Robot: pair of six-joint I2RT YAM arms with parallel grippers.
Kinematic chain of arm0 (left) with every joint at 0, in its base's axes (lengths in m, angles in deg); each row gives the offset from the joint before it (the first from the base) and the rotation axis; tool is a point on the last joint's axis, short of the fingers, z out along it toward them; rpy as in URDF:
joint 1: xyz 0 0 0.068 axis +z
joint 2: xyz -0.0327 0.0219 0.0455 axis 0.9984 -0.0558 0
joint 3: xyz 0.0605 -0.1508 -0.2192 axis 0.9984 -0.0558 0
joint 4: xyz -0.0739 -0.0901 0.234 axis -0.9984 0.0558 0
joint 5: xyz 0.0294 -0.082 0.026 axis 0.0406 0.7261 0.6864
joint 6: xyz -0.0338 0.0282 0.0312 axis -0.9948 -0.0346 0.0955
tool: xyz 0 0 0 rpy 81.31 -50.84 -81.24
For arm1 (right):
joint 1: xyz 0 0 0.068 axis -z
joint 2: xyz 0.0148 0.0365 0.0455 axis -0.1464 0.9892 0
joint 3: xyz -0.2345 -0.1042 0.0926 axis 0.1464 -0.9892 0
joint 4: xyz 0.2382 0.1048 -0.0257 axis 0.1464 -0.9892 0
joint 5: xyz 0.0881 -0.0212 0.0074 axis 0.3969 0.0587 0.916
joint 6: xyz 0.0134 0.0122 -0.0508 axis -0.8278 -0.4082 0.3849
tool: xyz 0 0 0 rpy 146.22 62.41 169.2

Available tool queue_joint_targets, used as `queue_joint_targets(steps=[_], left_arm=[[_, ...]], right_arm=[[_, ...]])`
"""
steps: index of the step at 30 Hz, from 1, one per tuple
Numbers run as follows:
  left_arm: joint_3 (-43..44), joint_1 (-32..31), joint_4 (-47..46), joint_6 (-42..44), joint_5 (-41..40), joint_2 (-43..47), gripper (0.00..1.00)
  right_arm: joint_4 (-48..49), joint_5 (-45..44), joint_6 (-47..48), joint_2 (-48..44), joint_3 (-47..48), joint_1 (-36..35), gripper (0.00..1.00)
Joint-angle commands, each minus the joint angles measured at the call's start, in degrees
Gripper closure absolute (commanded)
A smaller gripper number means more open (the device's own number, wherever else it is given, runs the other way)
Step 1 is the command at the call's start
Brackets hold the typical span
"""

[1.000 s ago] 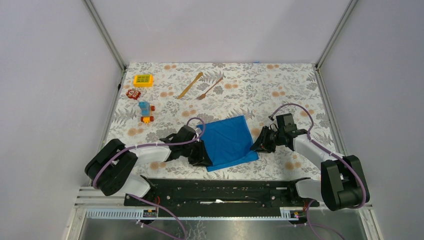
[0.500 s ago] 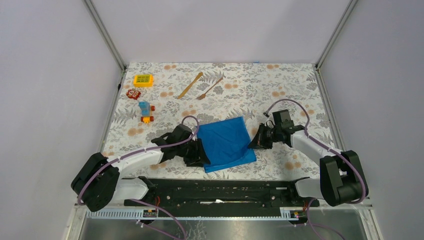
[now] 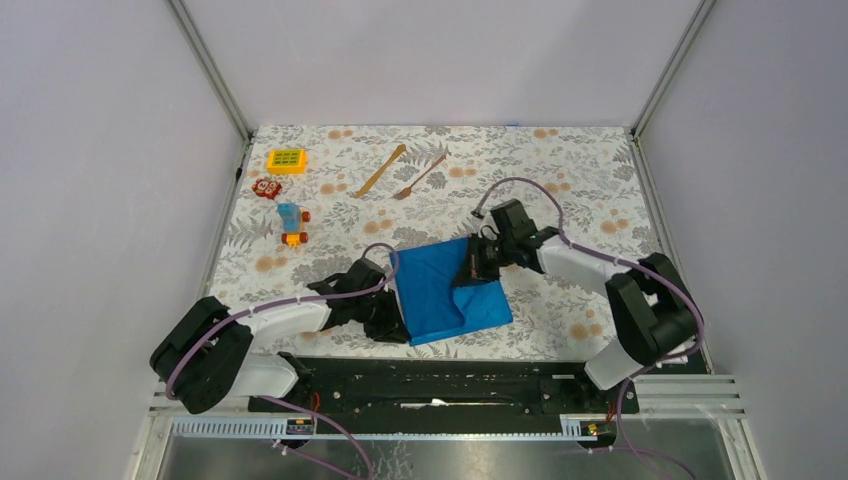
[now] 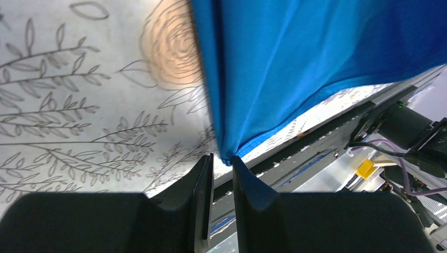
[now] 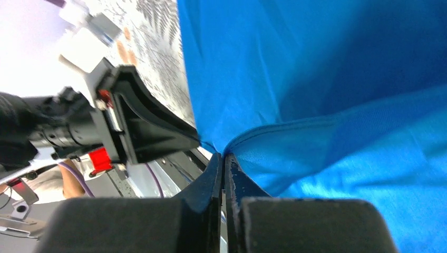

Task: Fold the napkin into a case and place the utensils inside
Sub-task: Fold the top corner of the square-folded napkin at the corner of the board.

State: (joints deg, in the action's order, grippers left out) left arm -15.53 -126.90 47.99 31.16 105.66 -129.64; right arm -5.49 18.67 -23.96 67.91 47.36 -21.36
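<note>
The royal-blue napkin (image 3: 440, 292) lies on the flowered table, its right part lifted and turned over toward the left. My right gripper (image 3: 470, 268) hangs above its middle, shut on the hem (image 5: 248, 138), with blue cloth (image 5: 316, 63) filling that wrist view beyond the fingertips (image 5: 224, 156). My left gripper (image 3: 398, 322) is low at the near-left corner. Its jaws stand narrow with the corner of the napkin (image 4: 226, 156) pinched between the tips (image 4: 223, 159). The utensils lie far back: a flat wooden stick (image 3: 380, 170) and a wooden fork (image 3: 420, 176).
Three small toys stand at the back left: a yellow block (image 3: 286, 160), a red piece (image 3: 266, 187) and a blue-orange one (image 3: 291, 224). The black base rail (image 3: 440, 385) runs along the near edge, just in front of the napkin's near corner.
My right gripper shut on the napkin's right edge and carried it up and leftward over the cloth. The left gripper narrowed on the near-left corner.
</note>
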Motion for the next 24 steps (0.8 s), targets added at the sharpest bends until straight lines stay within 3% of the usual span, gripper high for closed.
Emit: queue_joint_targets(steps=[1, 11, 24], left_arm=[[-2.33, -0.47, -2.44, -0.82, -0.77, 1.1, 0.76], [-4.65, -0.62, -4.89, -1.73, -1.19, 0.18, 0.79], [-7.85, -0.68, -6.07, -2.52, -1.9, 0.8, 0.82]], right_arm=[[8.66, 0.08, -6.12, 7.05, 5.94, -3.18, 1.0], [23.65, 0.95, -20.06, 24.36, 16.99, -6.93, 1.0], [24.32, 0.05, -21.04, 33.48, 26.41, -7.66, 1.0]])
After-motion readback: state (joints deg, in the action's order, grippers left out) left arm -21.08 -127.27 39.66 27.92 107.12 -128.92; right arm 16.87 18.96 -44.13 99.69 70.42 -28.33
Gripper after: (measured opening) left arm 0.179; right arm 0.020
